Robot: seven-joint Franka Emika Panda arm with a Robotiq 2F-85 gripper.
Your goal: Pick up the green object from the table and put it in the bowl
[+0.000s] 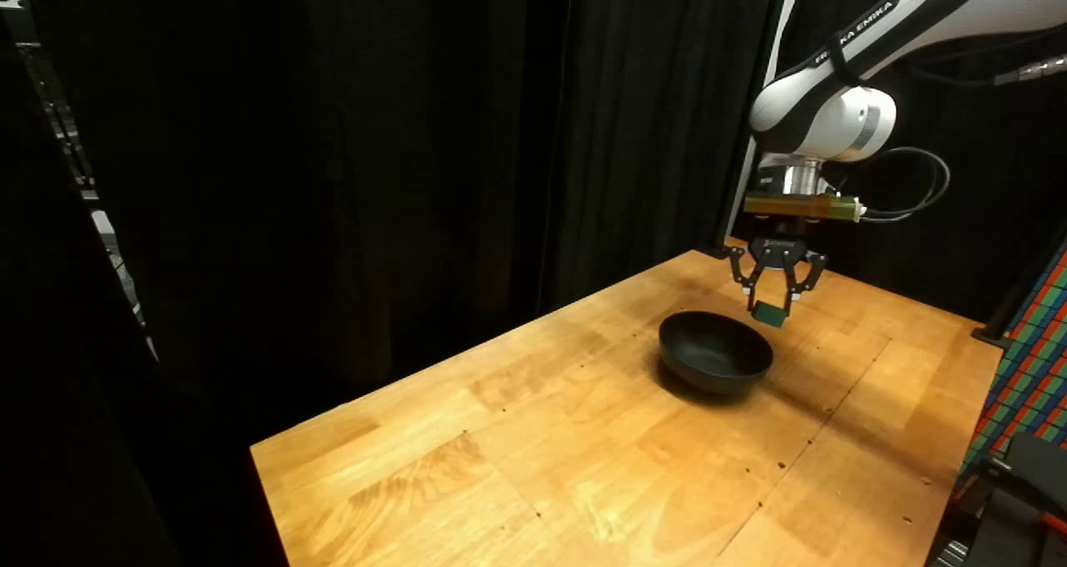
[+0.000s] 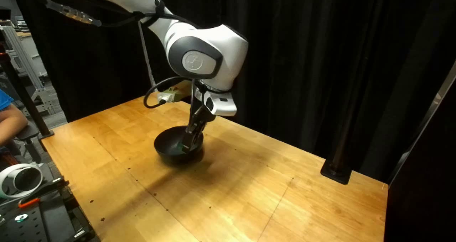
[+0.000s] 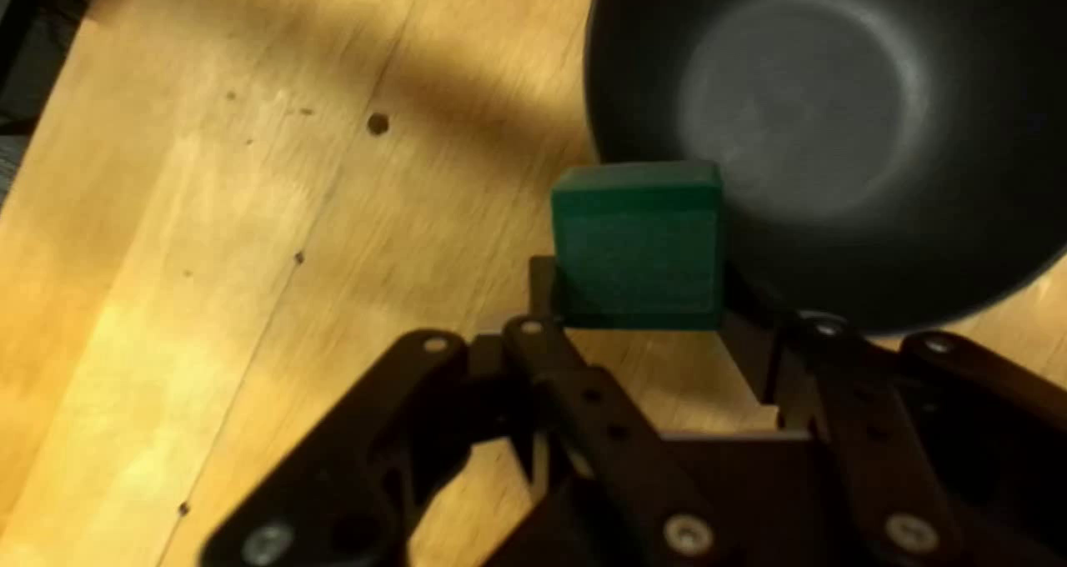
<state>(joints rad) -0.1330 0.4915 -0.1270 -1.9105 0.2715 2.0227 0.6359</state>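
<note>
The green object (image 3: 638,258) is a small green block pinched between the two fingertips of my gripper (image 3: 640,300). In an exterior view the gripper (image 1: 768,308) holds the green object (image 1: 770,316) in the air, just beside and above the rim of the black bowl (image 1: 713,354). In an exterior view the gripper (image 2: 188,143) overlaps the bowl (image 2: 164,152), and only a sliver of green shows behind a finger. In the wrist view the bowl (image 3: 800,108) lies at the upper right, its inside bare where visible, and the block overlaps its near-left rim. The bowl stands on the wooden table (image 1: 583,442).
Black curtains (image 1: 433,175) hang behind the table. A black post with a base plate (image 2: 336,171) stands at a table edge. A dark cart (image 2: 39,213) with a white ring-shaped item (image 2: 21,179) is beside the table. A person's arm (image 2: 12,122) shows at the edge.
</note>
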